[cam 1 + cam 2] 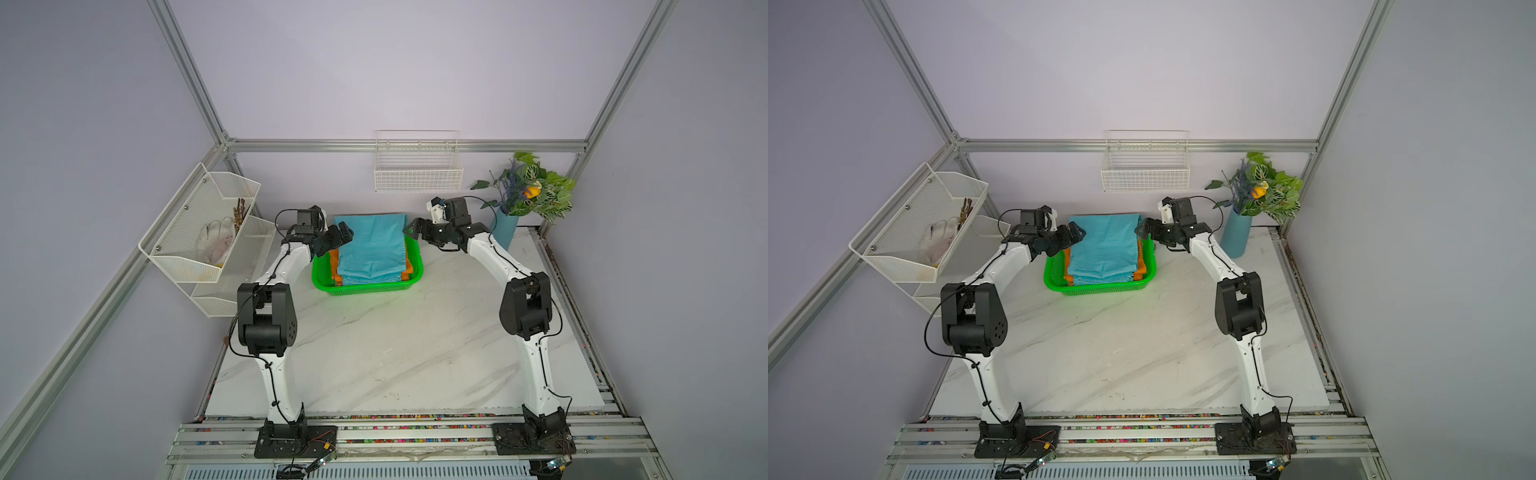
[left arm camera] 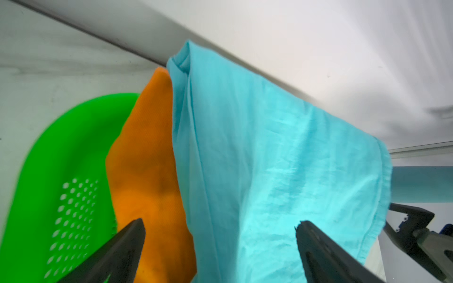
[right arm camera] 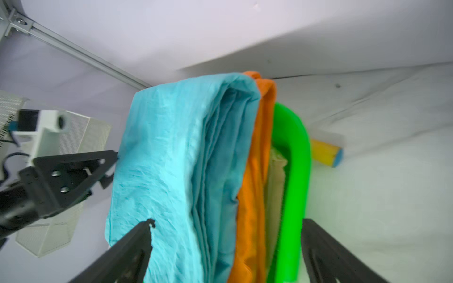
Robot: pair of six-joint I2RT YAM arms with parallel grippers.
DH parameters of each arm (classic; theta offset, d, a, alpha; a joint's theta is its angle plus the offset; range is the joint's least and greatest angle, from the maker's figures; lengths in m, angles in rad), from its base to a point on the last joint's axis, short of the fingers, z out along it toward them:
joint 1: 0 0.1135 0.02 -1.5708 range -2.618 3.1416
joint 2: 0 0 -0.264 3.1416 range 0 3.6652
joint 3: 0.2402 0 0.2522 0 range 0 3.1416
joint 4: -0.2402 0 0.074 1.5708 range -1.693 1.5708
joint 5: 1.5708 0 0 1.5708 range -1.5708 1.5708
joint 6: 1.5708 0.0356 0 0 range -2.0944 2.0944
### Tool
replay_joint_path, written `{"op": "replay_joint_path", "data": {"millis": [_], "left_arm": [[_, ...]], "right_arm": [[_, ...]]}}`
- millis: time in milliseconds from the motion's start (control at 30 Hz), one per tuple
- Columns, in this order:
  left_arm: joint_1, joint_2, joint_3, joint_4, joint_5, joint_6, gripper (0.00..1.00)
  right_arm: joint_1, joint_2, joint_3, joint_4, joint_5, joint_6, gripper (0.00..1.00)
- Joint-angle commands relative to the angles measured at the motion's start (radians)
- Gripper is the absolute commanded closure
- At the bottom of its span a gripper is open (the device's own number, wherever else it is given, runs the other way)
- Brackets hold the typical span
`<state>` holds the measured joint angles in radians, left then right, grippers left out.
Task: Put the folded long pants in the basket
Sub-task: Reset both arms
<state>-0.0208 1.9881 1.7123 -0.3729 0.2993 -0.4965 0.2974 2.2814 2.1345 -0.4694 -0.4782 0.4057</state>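
Stacked inside the basket (image 1: pixel 367 289): the folded long pants (image 1: pixel 1102 249). Topmost, teal-blue pants (image 1: pixel 371 249). Beneath, orange pants (image 2: pixel 147 171), edges showing along both long sides. Lowest, tan pants (image 3: pixel 275 186), seen only in the right wrist view, against the basket wall. Far rim of the basket hidden under the teal-blue layer in both top views. Basket resting on the marble tabletop (image 1: pixel 395 353), toward its far edge.

At the stack's left side, left gripper (image 1: pixel 340 237); at its right side, right gripper (image 1: pixel 412 230); both near the far corners. Jaws of each spread wide, nothing clamped between them, cloth visible beyond the fingertips in both wrist views. Contact with the cloth not determinable.

Farther out: blue vase (image 1: pixel 505 232) with plant at the far right corner, white wire basket (image 1: pixel 417 176) on the back wall, white mesh rack (image 1: pixel 203 241) on the left wall.
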Motion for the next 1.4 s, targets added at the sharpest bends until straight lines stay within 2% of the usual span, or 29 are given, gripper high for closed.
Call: {"op": "replay_joint_path", "data": {"millis": [0, 100, 200, 333, 433, 500, 633, 767, 833, 933, 967, 1000, 1067, 1133, 1167, 1200, 1233, 1267, 1367], "left_arm": [[0.005, -0.182, -0.066, 0.011, -0.044, 0.124, 0.00], [0.006, -0.330, -0.267, 0.111, -0.012, 0.194, 0.00], [0.005, -0.481, -0.512, 0.242, 0.002, 0.301, 0.00], [0.009, -0.677, -0.853, 0.499, -0.126, 0.388, 0.00], [0.011, -0.745, -1.080, 0.712, -0.249, 0.433, 0.00], [0.017, -0.747, -1.164, 0.764, -0.318, 0.427, 0.00], [0.031, -0.672, -1.216, 0.790, -0.316, 0.431, 0.00], [0.033, -0.584, -1.192, 0.865, -0.341, 0.443, 0.00], [0.034, -0.509, -1.166, 0.901, -0.337, 0.498, 0.00], [0.046, -0.438, -1.151, 0.955, -0.382, 0.489, 0.00], [0.050, -0.436, -1.160, 0.979, -0.380, 0.485, 0.00], [0.050, -0.452, -1.178, 0.986, -0.383, 0.485, 0.00], [0.051, -0.468, -1.274, 1.132, -0.388, 0.481, 0.00], [0.057, -0.410, -1.362, 1.389, -0.382, 0.483, 0.00], [0.062, -0.424, -1.333, 1.307, -0.365, 0.478, 0.00], [0.061, -0.441, -1.300, 1.212, -0.364, 0.480, 0.00], [0.061, -0.449, -1.302, 1.196, -0.361, 0.477, 0.00], [0.063, -0.433, -1.317, 1.258, -0.360, 0.481, 0.00], [0.064, -0.442, -1.309, 1.227, -0.352, 0.487, 0.00]], "right_arm": [[-0.015, -0.172, -0.093, -0.122, 0.161, -0.200, 0.02], [-0.016, -0.315, -0.307, -0.097, 0.305, -0.308, 0.01], [-0.026, -0.475, -0.620, 0.072, 0.345, -0.393, 0.02], [-0.037, -0.702, -1.085, 0.474, 0.442, -0.476, 0.02], [-0.041, -0.835, -1.382, 0.820, 0.555, -0.470, 0.00], [-0.058, -0.857, -1.498, 0.958, 0.571, -0.470, 0.01], [-0.084, -0.813, -1.548, 0.969, 0.647, -0.471, 0.01], [-0.100, -0.776, -1.607, 1.119, 0.730, -0.482, 0.00], [-0.128, -0.770, -1.636, 1.219, 0.689, -0.488, 0.02], [-0.194, -0.760, -1.679, 1.296, 0.652, -0.417, 0.05], [-0.220, -0.766, -1.706, 1.342, 0.622, -0.390, 0.05], [-0.250, -0.777, -1.742, 1.393, 0.592, -0.370, 0.01], [-0.263, -0.775, -1.807, 1.503, 0.589, -0.353, 0.00], [-0.264, -0.713, -1.855, 1.667, 0.588, -0.352, 0.00], [-0.264, -0.699, -1.860, 1.684, 0.587, -0.353, 0.00], [-0.264, -0.722, -1.847, 1.620, 0.590, -0.352, 0.00], [-0.264, -0.733, -1.828, 1.550, 0.592, -0.353, 0.00], [-0.264, -0.732, -1.823, 1.534, 0.592, -0.356, 0.00], [-0.262, -0.712, -1.838, 1.626, 0.556, -0.384, 0.00]]}}
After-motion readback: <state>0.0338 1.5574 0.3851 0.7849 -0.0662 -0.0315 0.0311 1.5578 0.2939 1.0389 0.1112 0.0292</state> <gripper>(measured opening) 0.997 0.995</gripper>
